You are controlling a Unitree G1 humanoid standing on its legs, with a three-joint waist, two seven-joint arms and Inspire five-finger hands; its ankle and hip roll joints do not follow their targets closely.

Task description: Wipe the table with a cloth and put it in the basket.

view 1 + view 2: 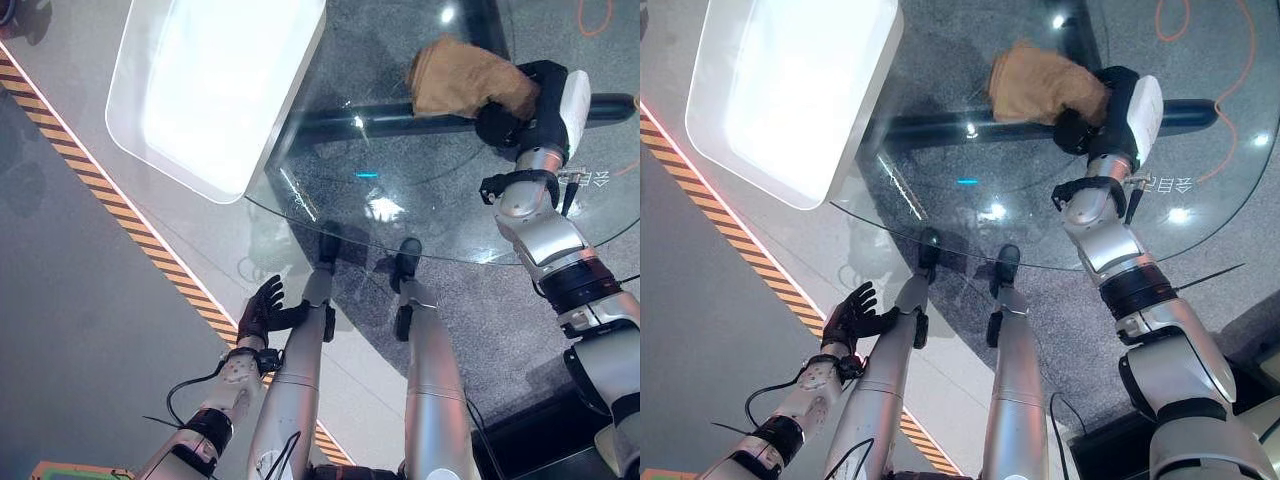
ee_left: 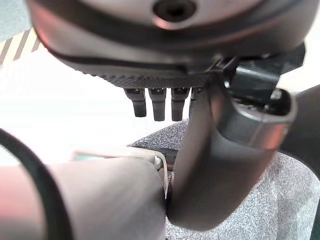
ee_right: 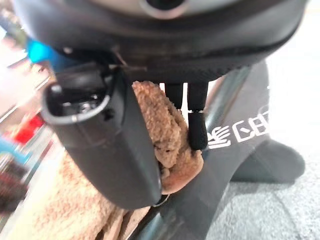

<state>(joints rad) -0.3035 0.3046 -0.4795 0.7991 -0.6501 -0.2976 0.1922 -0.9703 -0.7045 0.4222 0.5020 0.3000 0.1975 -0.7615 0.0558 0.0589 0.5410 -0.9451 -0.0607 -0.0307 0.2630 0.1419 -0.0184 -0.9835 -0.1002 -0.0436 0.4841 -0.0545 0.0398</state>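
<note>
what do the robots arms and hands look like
Both arms are silver-grey, built of rounded metal segments with black bands at the joints. Each ends in a dark hand: the left hand is all black with slim fingers, and the right hand is black too, with a white cover along one side. A thin black cable loops beside the left wrist, and black straps wrap the right wrist.

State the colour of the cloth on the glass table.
Tan-brown cloth, clearest in the left eye view.

The round glass table (image 1: 420, 215) is seen from above by both head views. Each dark hand (image 2: 165, 95) is viewed closely from its wrist.
</note>
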